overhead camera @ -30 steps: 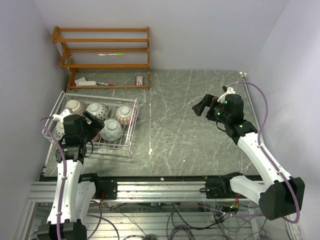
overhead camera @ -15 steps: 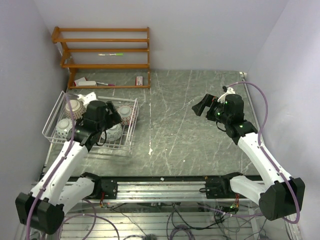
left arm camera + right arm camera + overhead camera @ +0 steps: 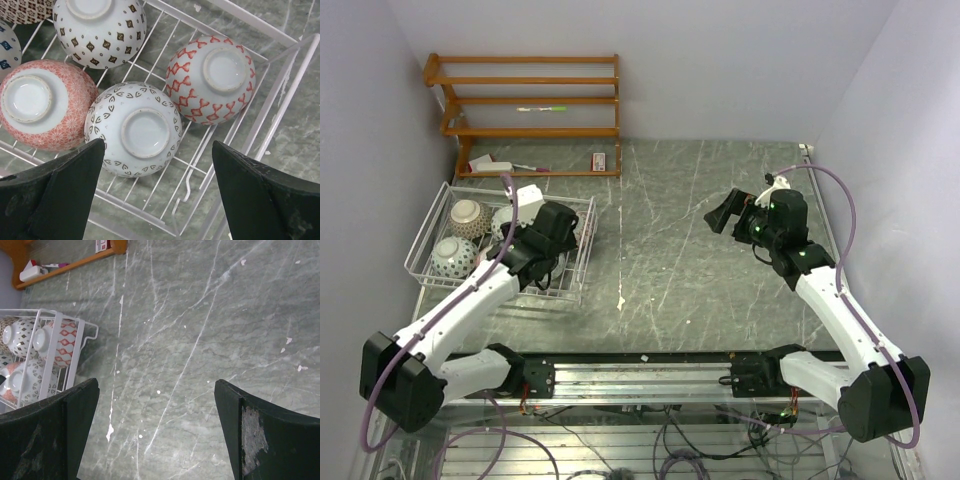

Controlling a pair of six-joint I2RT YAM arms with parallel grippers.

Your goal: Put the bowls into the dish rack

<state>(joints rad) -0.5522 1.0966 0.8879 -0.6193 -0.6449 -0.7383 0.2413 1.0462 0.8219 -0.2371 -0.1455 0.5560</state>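
Several small bowls lie upside down in the white wire dish rack point(image 3: 286, 75). In the left wrist view a heart-patterned white bowl point(image 3: 135, 127) lies below my fingers, with a pink-red bowl point(image 3: 42, 110), a red-patterned bowl point(image 3: 212, 70) and a brown-diamond bowl point(image 3: 100, 27) around it. My left gripper point(image 3: 157, 200) hangs open and empty over the rack's right part point(image 3: 565, 238). In the top view two bowls point(image 3: 470, 215) show at the left of the rack point(image 3: 470, 187); my arm hides the others. My right gripper point(image 3: 725, 212) is open and empty above the bare table, right of centre point(image 3: 157, 435).
An orange-brown wooden shelf unit point(image 3: 530, 110) stands against the back wall, with small items on its bottom board. The rack point(image 3: 55, 340) shows at the left edge of the right wrist view. Side walls close in the table on the left and right.
My left arm has swung a little from the rack's middle to its right part. The right arm has not moved.
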